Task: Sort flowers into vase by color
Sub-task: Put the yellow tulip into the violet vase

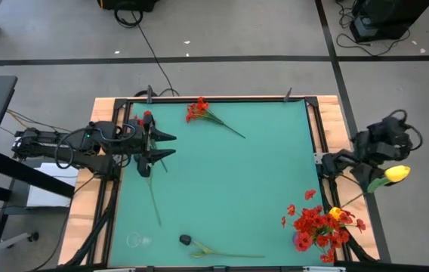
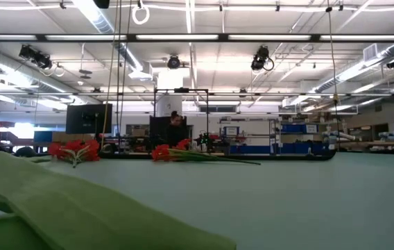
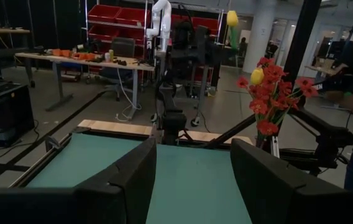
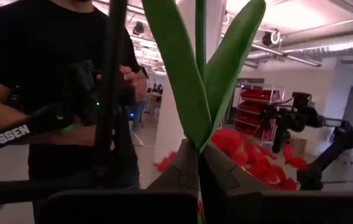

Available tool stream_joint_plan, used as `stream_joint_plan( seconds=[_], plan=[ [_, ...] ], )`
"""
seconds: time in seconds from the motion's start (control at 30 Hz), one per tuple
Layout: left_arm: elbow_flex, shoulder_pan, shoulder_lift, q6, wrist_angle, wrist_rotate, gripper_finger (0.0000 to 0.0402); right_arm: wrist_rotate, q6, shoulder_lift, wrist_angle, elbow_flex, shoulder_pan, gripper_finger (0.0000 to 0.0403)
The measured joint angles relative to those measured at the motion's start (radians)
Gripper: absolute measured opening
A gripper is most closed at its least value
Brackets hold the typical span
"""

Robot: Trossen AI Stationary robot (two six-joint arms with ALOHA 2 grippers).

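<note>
Flowers lay scattered over the green table (image 1: 237, 181), and some already stood together at its right near corner. There a cluster of red-orange blooms (image 1: 320, 225) filled a vase whose body could hardly be made out, with one small yellow head (image 1: 336, 214) among them. The right gripper (image 4: 199, 163), off the table's right edge, was clenched on the stem of a yellow tulip (image 1: 396, 174); its head hung out past the edge, just above the red cluster in the high view, and in the right wrist view its long green leaves (image 4: 183, 68) rose straight up from between the fingers. Behind those leaves a person in a dark shirt (image 4: 46, 74) stood with both hands on a pair of control arms.

The left gripper (image 1: 171, 146) hovered over the table's left side with its fingers apart and nothing between them. Just beside it lay a red spray (image 1: 145, 121) with a thin stem (image 1: 154, 200) running toward the near edge. Another red spray (image 1: 198, 110) lay near the far edge, its stem angled toward the middle. Close to the near edge sat a dark flower head (image 1: 186, 239) with a pale stem (image 1: 229, 253) beside it, and to its left a faint clear object (image 1: 135, 241) that could not be identified.
</note>
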Motion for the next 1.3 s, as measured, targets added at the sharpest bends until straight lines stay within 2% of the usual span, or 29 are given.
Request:
stream_joint_plan(
  seconds=[0.27,0.5,0.8,1.3],
  plan=[
    [0.0,0.0,0.0,0.0,0.0,0.0,0.0212,0.007,0.081,0.099,0.302,-0.08,0.087,0.0004],
    [0.0,0.0,0.0,0.0,0.0,0.0,0.0212,0.03,0.03,0.237,0.481,-0.143,0.223,0.0004],
    [0.0,0.0,0.0,0.0,0.0,0.0,0.0212,0.136,-0.141,0.311,0.506,-0.204,0.391,0.0004],
    [0.0,0.0,0.0,0.0,0.0,0.0,0.0212,0.165,-0.239,0.356,0.325,-0.205,0.401,0.0004]
  ],
)
